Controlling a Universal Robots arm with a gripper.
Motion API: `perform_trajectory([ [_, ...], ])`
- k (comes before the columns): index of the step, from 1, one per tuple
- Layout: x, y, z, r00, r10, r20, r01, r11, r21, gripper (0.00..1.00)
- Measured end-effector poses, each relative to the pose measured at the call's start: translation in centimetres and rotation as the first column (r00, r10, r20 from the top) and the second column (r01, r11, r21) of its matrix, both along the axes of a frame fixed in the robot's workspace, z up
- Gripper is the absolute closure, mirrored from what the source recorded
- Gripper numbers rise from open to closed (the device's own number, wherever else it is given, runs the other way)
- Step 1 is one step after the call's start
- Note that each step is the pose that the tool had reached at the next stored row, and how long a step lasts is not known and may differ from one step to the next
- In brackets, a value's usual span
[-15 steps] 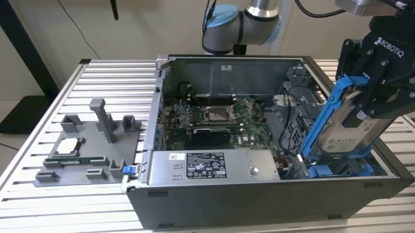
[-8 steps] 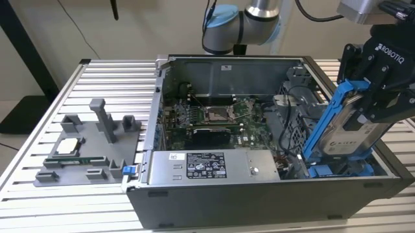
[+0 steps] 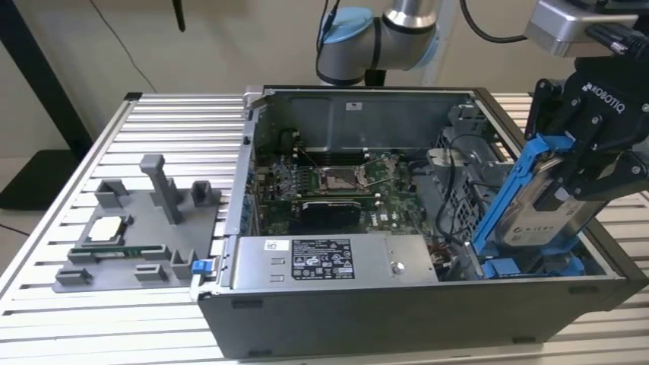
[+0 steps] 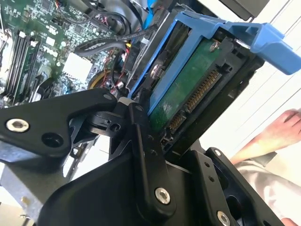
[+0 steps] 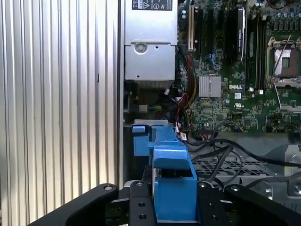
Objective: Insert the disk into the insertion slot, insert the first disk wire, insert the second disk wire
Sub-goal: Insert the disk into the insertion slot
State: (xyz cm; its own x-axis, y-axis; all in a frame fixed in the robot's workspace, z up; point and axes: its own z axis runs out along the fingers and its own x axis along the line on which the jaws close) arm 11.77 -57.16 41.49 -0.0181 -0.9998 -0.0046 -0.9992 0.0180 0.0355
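Worktop [image 3: 182, 122] of ribbed aluminium carries an open computer case [image 3: 406, 319], which takes up the middle of the exterior view. Inside it the green motherboard [image 3: 335, 182] lies flat at the centre. The grey power-supply box [image 3: 335, 262] sits at six o'clock from that board, against the near wall. A grey fixture plate [image 3: 132, 220] lies on the slats at nine o'clock from the case, well apart from the arm.

The gripper [image 3: 573, 186] hangs at three o'clock from the motherboard, over the case's corner on the exterior view's right. Its black fingers are clamped on the disk [image 3: 548, 220], one on either side of the blue caddy. The disk stands steeply tilted, with its top end leaning toward one o'clock and its lower end pointing toward seven o'clock, down into the case.

The insertion slot [image 3: 527, 266], with its blue rails, lies at about six o'clock from the gripper, just beneath the disk's lower end. Whether the two touch I cannot tell.

In the second wrist view the disk's green circuit board [image 4: 188, 89] and connector row face the camera between the fingers [image 4: 141, 141]. A person's hand [image 4: 284, 125] shows beyond the disk.
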Motion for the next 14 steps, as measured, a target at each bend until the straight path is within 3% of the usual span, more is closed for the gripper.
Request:
perform_trajectory([
  [6,0.34,-0.01,-0.56,1.0000,0.000,-0.0001,0.000,0.9998,0.0223,1.00],
  [10,0.55,-0.08,-0.86,1.0000,0.000,-0.0001,0.000,0.9997,0.0239,1.00],
  [14,0.59,-0.68,-1.04,1.0000,0.000,-0.0024,0.000,0.9997,0.0260,1.00],
])
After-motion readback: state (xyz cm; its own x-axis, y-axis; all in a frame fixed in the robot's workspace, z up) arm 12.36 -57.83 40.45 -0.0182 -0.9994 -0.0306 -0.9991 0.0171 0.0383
